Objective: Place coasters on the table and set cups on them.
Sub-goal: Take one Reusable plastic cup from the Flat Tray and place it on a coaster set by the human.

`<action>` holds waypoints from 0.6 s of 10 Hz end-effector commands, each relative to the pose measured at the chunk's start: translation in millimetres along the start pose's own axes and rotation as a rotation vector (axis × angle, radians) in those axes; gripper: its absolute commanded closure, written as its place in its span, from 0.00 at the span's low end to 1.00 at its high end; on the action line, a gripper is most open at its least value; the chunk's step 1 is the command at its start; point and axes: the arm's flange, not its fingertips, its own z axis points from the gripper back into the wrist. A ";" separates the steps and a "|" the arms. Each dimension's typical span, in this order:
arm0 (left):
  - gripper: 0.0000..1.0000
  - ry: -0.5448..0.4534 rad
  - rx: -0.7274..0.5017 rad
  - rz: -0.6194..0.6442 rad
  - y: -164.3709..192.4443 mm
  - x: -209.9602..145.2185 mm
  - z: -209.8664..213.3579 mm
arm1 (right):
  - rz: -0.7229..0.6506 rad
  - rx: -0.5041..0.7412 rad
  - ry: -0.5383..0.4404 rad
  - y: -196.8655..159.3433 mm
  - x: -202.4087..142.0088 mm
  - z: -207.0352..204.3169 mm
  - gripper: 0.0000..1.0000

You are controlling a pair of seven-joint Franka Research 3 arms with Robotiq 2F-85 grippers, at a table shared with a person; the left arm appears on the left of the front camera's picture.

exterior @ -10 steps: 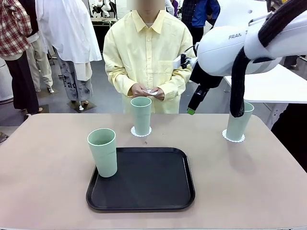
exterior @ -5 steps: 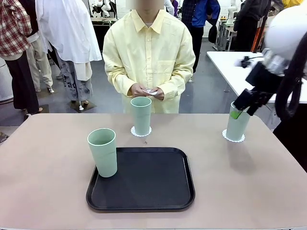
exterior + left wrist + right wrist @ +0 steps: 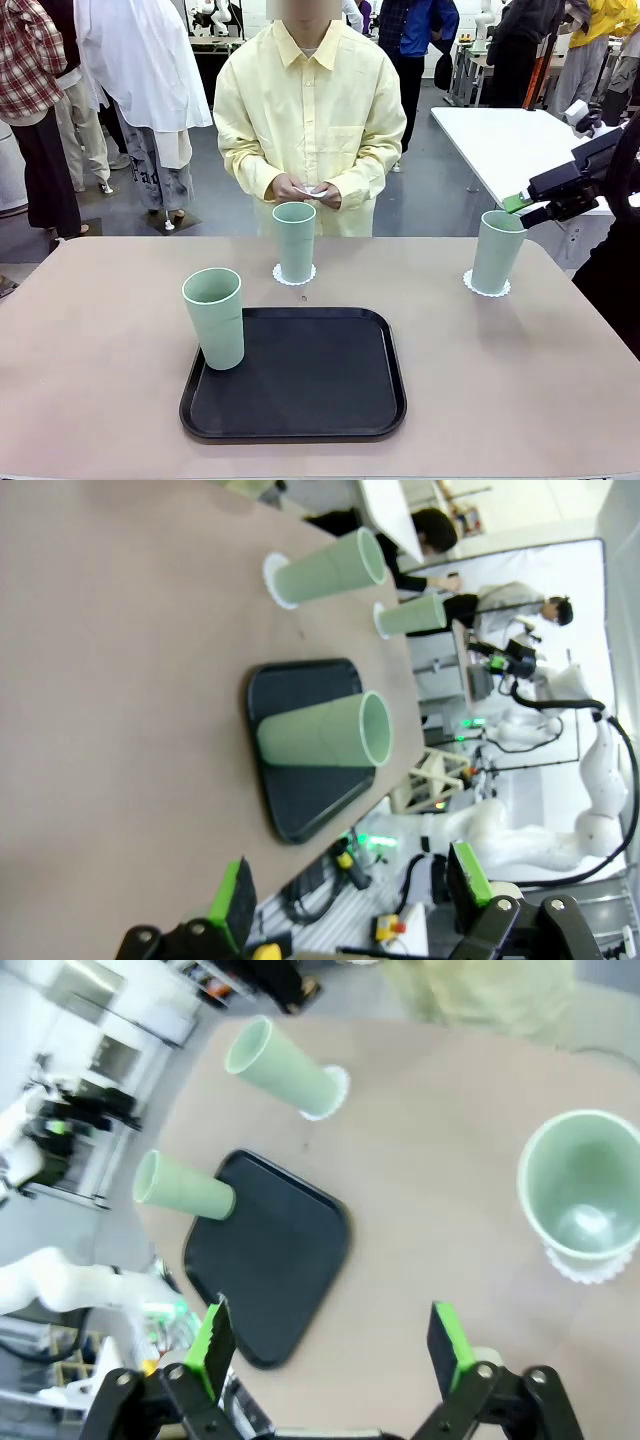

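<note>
Mint-green cups first: one (image 3: 498,252) sits on its lacy coaster (image 3: 487,289) at the right side of the counter (image 3: 100,350). Another (image 3: 294,242) is on a coaster (image 3: 294,276) at the far middle, right in front of the person (image 3: 310,110). The third cup (image 3: 214,318) stands straight on the far-left corner of the black tray (image 3: 320,385). None of them have budged over the last second.

What's different is the right arm. A second ago it sprawled across the upper right of the front view, and half a second ago its tips were at the right cup's rim. Now the right fingers (image 3: 515,203) are just above and beside that cup, spread wide and empty. The left fingers (image 3: 468,872) are spread wide too, nothing between them.

The person's hands (image 3: 288,188) hold what looks like the last coaster (image 3: 313,190), same as before.
</note>
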 end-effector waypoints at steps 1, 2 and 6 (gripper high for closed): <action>0.00 -0.006 -0.013 -0.018 0.2 -0.4 1.4 | 0.005 0.090 -0.023 -20.1 -17.2 -6.3 0.00; 0.00 -0.006 -0.013 -0.018 0.2 -0.4 1.4 | 0.030 0.057 0.015 -21.4 -18.9 -12.5 0.00; 0.00 -0.006 -0.013 -0.018 0.2 -0.4 1.4 | -0.003 0.046 -0.023 -7.7 -7.8 0.3 0.00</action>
